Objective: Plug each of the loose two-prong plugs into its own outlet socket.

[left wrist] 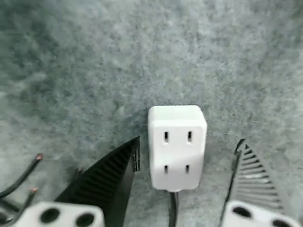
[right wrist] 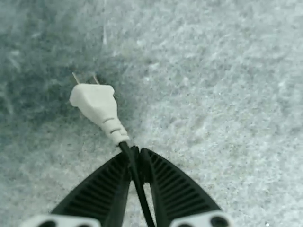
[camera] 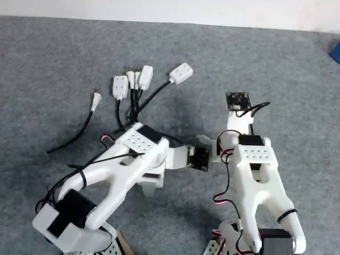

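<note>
1. Grey carpet [camera: 287,74] covers the work surface, with a pale wall strip [camera: 159,9] along the far edge and a blue object [camera: 336,52] at one corner.
2. One white arm [camera: 122,170] lies low and angled toward the middle, and a second white arm [camera: 257,178] stands beside it.
3. Beyond the arms, a bundle of black leads ends in white outlet sockets [camera: 144,77]. A loose plug [camera: 96,101] lies a little apart from them on the carpet.
4. The left gripper [left wrist: 189,142] is released, with its jaws spread to either side of a white socket block [left wrist: 176,146].
5. That block lies flat on the carpet with two pairs of slots facing up. One jaw tip sits just beside it and the other stands clear.
6. Black wires with bare copper ends [left wrist: 37,157] lie on the carpet near that gripper.
7. The right gripper [right wrist: 138,151] is clenched on the black cord [right wrist: 124,146], just behind a white two-prong plug [right wrist: 97,105].
8. The plug sticks out past the fingertips, with its prongs [right wrist: 75,78] pointing away from the gripper. Whether it rests on the carpet or hangs just above it cannot be told.
</note>
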### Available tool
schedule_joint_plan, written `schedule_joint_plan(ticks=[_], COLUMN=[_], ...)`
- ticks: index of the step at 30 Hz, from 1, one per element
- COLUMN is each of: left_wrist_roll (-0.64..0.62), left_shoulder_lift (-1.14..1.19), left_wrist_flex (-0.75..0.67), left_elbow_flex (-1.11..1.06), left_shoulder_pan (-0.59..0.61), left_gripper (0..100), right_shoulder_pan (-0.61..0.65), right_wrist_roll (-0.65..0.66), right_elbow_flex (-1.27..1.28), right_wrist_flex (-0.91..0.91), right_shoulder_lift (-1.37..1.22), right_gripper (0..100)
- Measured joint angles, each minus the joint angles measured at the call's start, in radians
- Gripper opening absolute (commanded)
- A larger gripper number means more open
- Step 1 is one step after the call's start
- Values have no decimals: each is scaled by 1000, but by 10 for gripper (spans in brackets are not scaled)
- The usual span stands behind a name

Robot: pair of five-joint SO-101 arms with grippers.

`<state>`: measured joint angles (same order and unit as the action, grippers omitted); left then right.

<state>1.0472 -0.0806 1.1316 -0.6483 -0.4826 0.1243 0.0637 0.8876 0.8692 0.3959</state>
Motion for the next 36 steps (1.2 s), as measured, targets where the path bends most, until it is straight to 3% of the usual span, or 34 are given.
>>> schedule_joint_plan(ticks=[13, 18, 21, 25, 30, 36], left_wrist_roll=[-18, -278, -540, -853, -930, -1019], left_shoulder_lift=[0, 6, 9, 9, 9, 9], left_wrist_flex=[307, 325, 347, 351, 350, 235], left_elbow_flex=[434, 552, 569, 540, 446, 353], left_shoulder_pan=[172, 249, 308, 358, 368, 489], left_gripper=[316, 316, 316, 316, 316, 316], right_shoulder_pan=[-9, -18, 12, 106, 212, 247], right_wrist_roll=[163, 256, 279, 239, 144, 121], right_elbow_flex=[14, -112, -186, -222, -224, -215], right_wrist_flex=[92, 287, 367, 331, 206, 178], right_shoulder_lift=[0, 0, 0, 0, 0, 0], right_gripper=[9, 30, 134, 251, 255, 255])
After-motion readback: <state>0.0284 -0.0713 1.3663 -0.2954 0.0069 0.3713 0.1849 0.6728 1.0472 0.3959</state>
